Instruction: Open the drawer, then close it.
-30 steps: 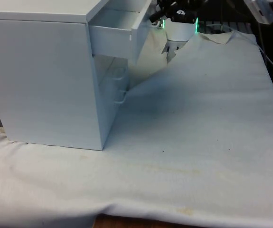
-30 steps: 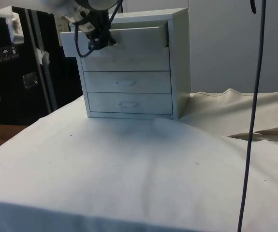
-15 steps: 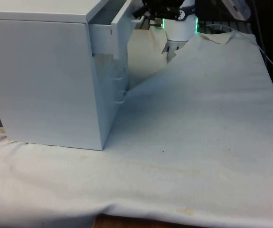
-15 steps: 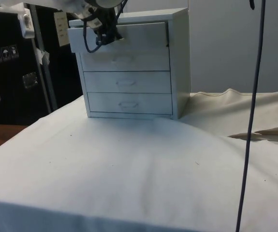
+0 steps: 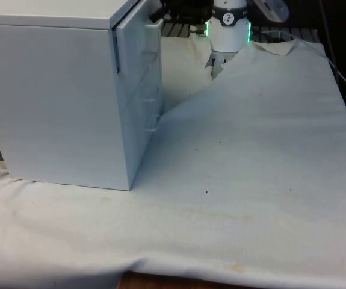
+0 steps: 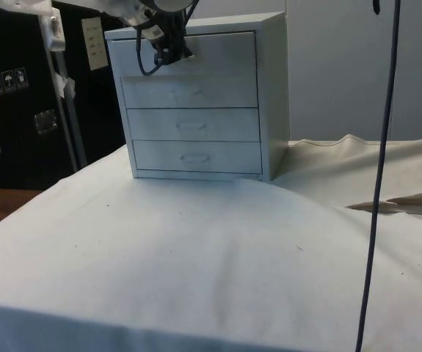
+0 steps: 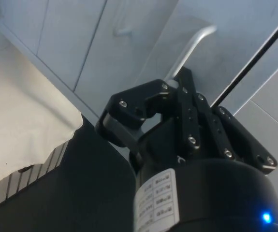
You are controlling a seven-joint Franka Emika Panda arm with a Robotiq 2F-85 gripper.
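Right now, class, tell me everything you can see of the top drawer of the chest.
The top drawer is white with a flat, smooth painted-looking front and a thin curved metal handle. It sits pushed in, about level with the three drawers below it in the white chest. The black gripper is at its handle, fingers shut on it. The chest stands on the white cloth.

In the front view the chest of drawers [image 5: 58, 96] turns its side to the camera, so the drawer fronts are seen only edge-on and the top of the chest is cut off by the picture's upper edge. The gripper [image 5: 160, 15] is partly cut off there as well. In the wrist view the handle [image 7: 189, 48] runs behind the fingers [image 7: 182, 82]; the contact cannot be made out. The worktop [image 6: 196, 257] runs out of the side view.
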